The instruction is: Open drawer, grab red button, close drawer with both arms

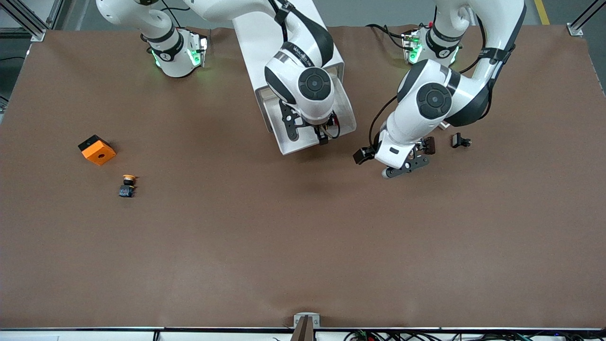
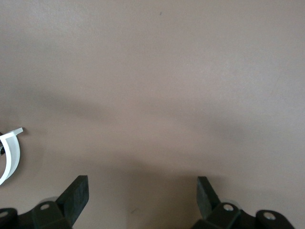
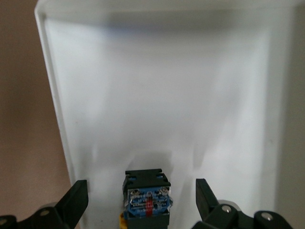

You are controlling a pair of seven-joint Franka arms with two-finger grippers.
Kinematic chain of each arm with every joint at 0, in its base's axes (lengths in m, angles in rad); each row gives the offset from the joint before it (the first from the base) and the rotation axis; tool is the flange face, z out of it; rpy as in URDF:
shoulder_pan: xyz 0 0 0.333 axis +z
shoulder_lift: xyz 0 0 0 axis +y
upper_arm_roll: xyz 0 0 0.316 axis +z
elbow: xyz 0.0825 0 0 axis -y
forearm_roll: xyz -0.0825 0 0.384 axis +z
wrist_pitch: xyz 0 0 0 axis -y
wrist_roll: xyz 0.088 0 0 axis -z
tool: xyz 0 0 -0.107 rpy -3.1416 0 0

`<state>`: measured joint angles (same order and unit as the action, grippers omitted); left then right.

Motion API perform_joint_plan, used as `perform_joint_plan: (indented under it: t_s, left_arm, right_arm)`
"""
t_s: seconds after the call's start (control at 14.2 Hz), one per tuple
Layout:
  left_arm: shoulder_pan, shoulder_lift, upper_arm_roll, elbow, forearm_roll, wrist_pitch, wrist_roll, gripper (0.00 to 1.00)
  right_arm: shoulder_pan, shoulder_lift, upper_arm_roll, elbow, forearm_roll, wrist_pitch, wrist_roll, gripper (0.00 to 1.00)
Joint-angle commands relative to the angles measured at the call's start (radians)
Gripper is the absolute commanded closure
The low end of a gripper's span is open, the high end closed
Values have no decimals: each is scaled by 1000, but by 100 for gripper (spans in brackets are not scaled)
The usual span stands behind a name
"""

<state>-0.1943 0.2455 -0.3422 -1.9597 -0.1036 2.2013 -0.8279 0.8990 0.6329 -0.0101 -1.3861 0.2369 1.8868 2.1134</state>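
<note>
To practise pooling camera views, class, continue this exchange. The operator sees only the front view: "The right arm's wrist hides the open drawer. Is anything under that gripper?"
Observer: Yes. The right wrist view shows a button with a black-and-blue body lying in the white drawer.
Operator: Has the right gripper closed on it?
Observer: No. The right gripper is open, and its fingers stand clear of the button on each side.
Operator: Is the left gripper holding anything?
Observer: No. The left gripper is open, with only bare table below it.
</note>
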Motion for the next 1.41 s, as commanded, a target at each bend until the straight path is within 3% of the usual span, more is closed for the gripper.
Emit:
perform_joint_plan:
  t_s: [0.0, 0.28, 0.92, 1.34]
  left_arm:
    - [1, 40, -11, 25, 34, 14, -8, 0]
    - [3, 47, -9, 38, 44, 12, -16, 0]
    - [9, 63, -6, 62, 73, 3, -19, 0]
    - [7, 63, -3, 65, 90, 3, -65, 0]
  right_arm:
    - [17, 25, -5, 29, 21, -3, 11, 35]
    - [18, 25, -2, 30, 22, 20, 14, 100]
    - [-34, 14, 2, 108, 32, -8, -85, 100]
    - [-119, -39, -5, 164, 32, -179, -565, 100]
